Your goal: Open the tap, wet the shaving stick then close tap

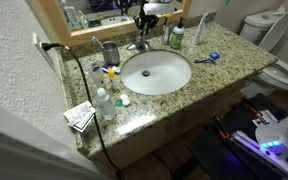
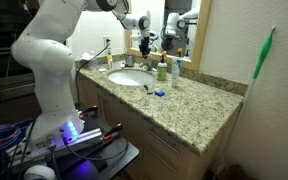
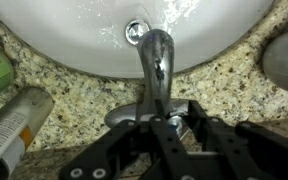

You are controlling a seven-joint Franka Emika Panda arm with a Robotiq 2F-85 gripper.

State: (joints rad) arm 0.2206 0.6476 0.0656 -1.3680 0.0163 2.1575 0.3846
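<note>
The chrome tap [image 1: 138, 45] stands behind the white sink [image 1: 156, 72]; in the wrist view its spout [image 3: 156, 60] points toward the drain. My gripper [image 3: 181, 122] is at the top of the tap, and its black fingers look shut on the small lever handle. It also shows in both exterior views [image 1: 144, 26] [image 2: 147, 46]. Water seems to be running. The shaving stick [image 1: 206, 58], with its blue head, lies on the granite counter beside the sink, away from my gripper; it also shows in an exterior view [image 2: 159, 92].
A grey metal cup [image 1: 110, 50] and a green-and-white bottle [image 1: 177, 35] flank the tap. Several small bottles [image 1: 104, 100] stand at the counter's end. A black cable [image 1: 77, 85] hangs over the edge. A toilet [image 1: 280, 70] stands beside the counter. A mirror is behind the tap.
</note>
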